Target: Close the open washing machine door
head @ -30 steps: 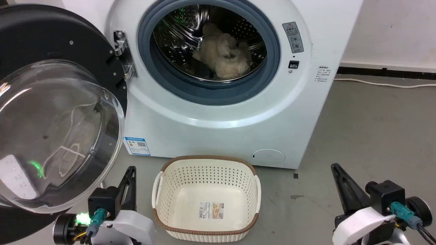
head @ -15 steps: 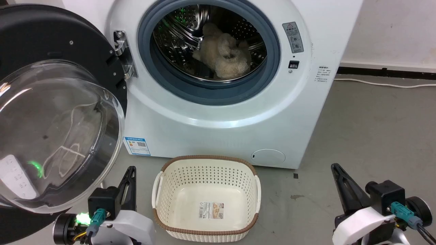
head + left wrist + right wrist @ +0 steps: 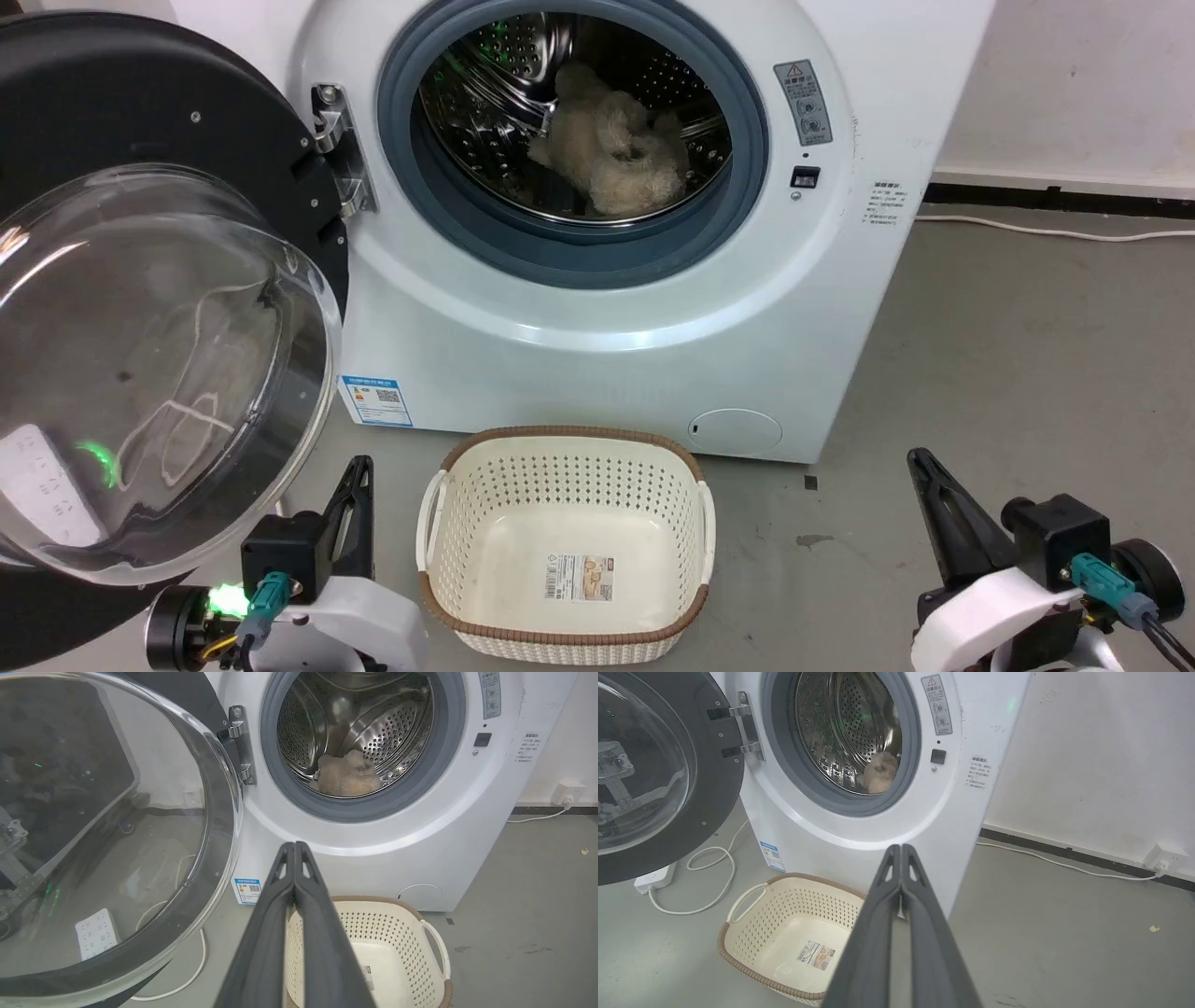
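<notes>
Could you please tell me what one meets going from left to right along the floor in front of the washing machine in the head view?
left gripper → cream laundry basket → small dark floor stain → right gripper

White washing machine [image 3: 597,308]: blue label sticker [image 3: 375,399], grey-blue rubber ring [image 3: 579,257], shiny steel drum [image 3: 485,84] dotted with holes, beige fluffy bundle [image 3: 611,154] inside. The washing machine door [image 3: 112,103] has a glossy black rim and clear glass. Cream basket [image 3: 569,432] has hole-grid walls and a brown woven rim; floor [image 3: 1027,355] grey, wall [image 3: 1074,84] off-white, skirting strip [image 3: 1055,199] black.
</notes>
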